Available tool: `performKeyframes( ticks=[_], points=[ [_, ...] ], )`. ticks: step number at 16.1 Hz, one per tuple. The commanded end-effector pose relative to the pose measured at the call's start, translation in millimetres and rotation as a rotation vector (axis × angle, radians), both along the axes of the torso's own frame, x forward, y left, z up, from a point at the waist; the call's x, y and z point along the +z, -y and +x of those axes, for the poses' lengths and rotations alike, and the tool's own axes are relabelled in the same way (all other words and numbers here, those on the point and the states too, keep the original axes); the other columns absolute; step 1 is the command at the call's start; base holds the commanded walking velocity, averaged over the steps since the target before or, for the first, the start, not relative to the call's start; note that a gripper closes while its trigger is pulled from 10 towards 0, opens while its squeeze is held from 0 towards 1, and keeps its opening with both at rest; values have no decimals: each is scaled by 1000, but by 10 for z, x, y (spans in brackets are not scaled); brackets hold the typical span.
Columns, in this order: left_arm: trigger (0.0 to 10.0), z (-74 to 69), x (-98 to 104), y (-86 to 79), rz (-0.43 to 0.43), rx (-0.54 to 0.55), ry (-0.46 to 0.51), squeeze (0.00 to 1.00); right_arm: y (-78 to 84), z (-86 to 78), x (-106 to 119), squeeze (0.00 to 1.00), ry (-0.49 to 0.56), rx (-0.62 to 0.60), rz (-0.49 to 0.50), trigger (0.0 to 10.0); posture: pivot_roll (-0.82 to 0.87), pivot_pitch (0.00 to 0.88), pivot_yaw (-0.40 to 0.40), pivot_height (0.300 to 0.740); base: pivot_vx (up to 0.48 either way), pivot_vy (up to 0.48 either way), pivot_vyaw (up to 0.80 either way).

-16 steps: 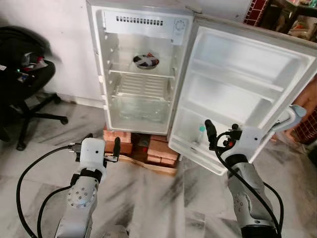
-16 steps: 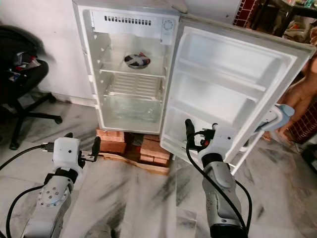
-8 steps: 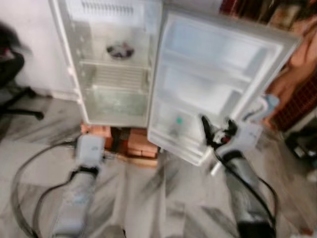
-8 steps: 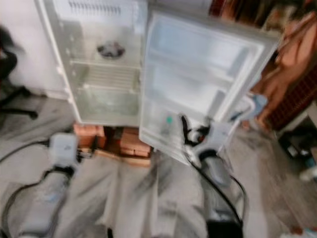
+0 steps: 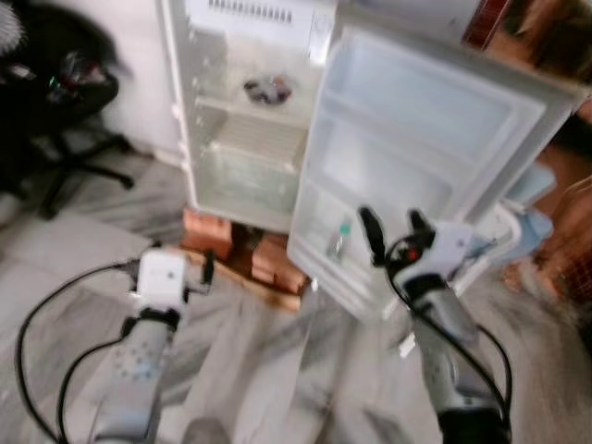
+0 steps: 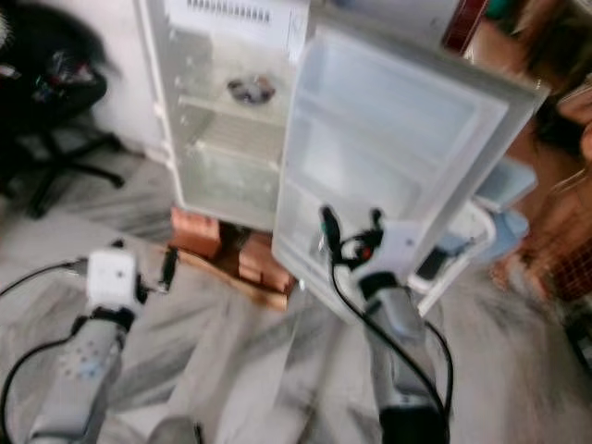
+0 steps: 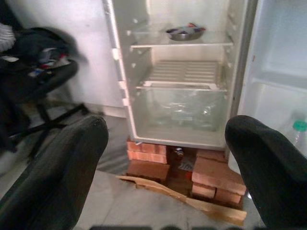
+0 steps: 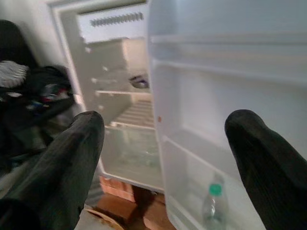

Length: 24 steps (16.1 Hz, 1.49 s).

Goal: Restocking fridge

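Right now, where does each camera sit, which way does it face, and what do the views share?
Left and right eye views: on the head, facing forward and down at the open fridge; both silver arms show, left gripper and right gripper.
Left wrist view: looks along two spread black fingers into the fridge, at the bowl and the bricks.
Right wrist view: looks along spread fingers at the door.
Shared: the green-capped bottle in the door's bottom shelf.

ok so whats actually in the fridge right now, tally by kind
bottle with a green cap, in the bottom door shelf: 1
bowl on the upper shelf of the main compartment: 1
total: 2
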State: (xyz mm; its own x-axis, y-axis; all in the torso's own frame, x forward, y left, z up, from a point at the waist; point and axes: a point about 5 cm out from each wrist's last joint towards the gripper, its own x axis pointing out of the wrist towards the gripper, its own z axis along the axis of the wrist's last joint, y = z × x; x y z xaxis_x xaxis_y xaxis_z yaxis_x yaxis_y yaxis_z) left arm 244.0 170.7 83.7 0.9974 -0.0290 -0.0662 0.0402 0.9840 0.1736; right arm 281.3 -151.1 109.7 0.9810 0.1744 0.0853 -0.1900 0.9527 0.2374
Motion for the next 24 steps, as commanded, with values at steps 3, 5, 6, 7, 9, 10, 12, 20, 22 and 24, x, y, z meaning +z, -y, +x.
performKeyframes(
  ticks=[3, 5, 6, 7, 9, 10, 12, 20, 22, 24],
  points=[
    [10000, 4, -3, 105, -15, -26, -4, 0, 105, -7, 39, 0, 21, -14, 3, 10000, 154, 39, -91, 740, 246, -314, 0],
    [10000, 1, 0, 97, -12, -25, -3, 0, 94, -22, 37, 0, 25, 0, -16, 10000, 155, 39, -91, 740, 289, -296, 0],
    [10000, -1, -1, 92, -12, -24, -2, 0, 80, -28, 43, 0, 32, 11, -12, 10000, 155, 39, -92, 740, 296, -292, 0],
    [10000, -1, 0, 91, -13, -24, -2, 0, 71, -32, 47, 0, 36, 19, -14, 10000, 155, 39, -92, 740, 296, -292, 406],
    [10000, 3, 1, 96, -13, -24, -1, 0, 60, -34, 44, 0, 39, 28, -24, 10000, 155, 37, -94, 740, 296, -294, 794],
    [10000, 4, -1, 98, -14, -25, -2, 0, 61, -34, 45, 0, 40, 28, -23, 10000, 155, 37, -94, 740, 300, -292, 794],
    [10000, 5, -9, 101, -20, -25, -8, 0, 63, -31, 48, 0, 41, 32, -26, 10000, 154, 38, -96, 740, 268, -135, 0],
    [10000, -183, -222, -66, -86, 83, -135, 0, 68, -164, -133, 0, -61, 190, 49, 10000, 167, 47, -98, 740, 0, 0, 0],
    [10000, -295, -263, -88, -87, 84, -169, 0, 142, -226, -251, 0, -130, 320, 32, 10000, 174, 54, -99, 740, 0, 0, 0],
    [10000, -375, -302, -93, -81, 85, -194, 0, 286, -210, -334, 0, -182, 322, -29, 10000, 186, 61, -106, 740, 0, 0, 0]
  ],
)
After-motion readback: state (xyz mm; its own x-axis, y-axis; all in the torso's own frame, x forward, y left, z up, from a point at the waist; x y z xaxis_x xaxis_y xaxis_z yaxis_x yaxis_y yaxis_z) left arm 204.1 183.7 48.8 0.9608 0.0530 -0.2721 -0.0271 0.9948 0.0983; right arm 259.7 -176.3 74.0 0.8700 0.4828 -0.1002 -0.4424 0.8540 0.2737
